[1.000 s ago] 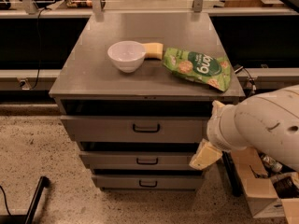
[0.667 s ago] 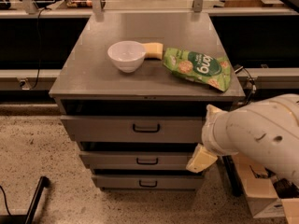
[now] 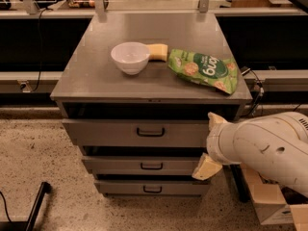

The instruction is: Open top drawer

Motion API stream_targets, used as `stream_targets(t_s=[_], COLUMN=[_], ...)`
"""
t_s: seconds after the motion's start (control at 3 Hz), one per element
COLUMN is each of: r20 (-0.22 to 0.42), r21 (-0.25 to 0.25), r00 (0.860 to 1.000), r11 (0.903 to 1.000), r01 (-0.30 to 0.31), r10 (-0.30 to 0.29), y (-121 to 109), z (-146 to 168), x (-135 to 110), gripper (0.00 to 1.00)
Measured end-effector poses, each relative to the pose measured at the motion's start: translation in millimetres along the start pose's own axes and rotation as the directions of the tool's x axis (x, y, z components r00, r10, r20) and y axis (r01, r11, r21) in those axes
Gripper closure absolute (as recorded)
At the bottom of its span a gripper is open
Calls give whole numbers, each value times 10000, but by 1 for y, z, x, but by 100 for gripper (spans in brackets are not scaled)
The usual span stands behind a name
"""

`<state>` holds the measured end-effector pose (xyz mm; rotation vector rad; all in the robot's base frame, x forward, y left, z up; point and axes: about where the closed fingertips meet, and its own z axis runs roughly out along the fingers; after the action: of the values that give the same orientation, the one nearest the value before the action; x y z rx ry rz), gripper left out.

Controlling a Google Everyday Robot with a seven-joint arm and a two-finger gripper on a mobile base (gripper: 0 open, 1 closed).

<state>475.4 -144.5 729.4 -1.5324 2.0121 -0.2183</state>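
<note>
Top drawer (image 3: 103,132), the wide grey metal one with a plain flat front and a small dark loop handle (image 3: 150,132) at its centre, is sitting just under the grey metal surface (image 3: 91,76) of the cabinet, with a dark gap showing above its front. Two narrower-looking grey drawer fronts (image 3: 115,165) are lying beneath it, each carrying a like handle. The white robot arm is reaching in from the right, and its hand (image 3: 208,143) is hanging in front of the right end of the top drawer, well to the right of the handle. Its two cream fingers (image 3: 206,167) are standing spread apart, one above the other, gripping nothing. Whether the hand is touching the drawer front cannot be told. On the surface a white round bowl (image 3: 130,57) is resting against a pale yellow block (image 3: 158,51), and a green snack bag (image 3: 204,70) is lying to their right.
</note>
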Motion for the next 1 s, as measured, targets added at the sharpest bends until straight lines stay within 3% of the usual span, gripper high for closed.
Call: stream_targets(t_s=[0.33,0.67,1.0], r20=[-8,-65,-20], r21=[1,71,-57], r00=[10000,9980,9849], r11=[10000,9980,9849], r01=[-38,626,1729], r10=[38,-626,-1729], y=[0,-5,-13], z=[-1,7,22], x=[0,2,0], gripper=[0,0,0])
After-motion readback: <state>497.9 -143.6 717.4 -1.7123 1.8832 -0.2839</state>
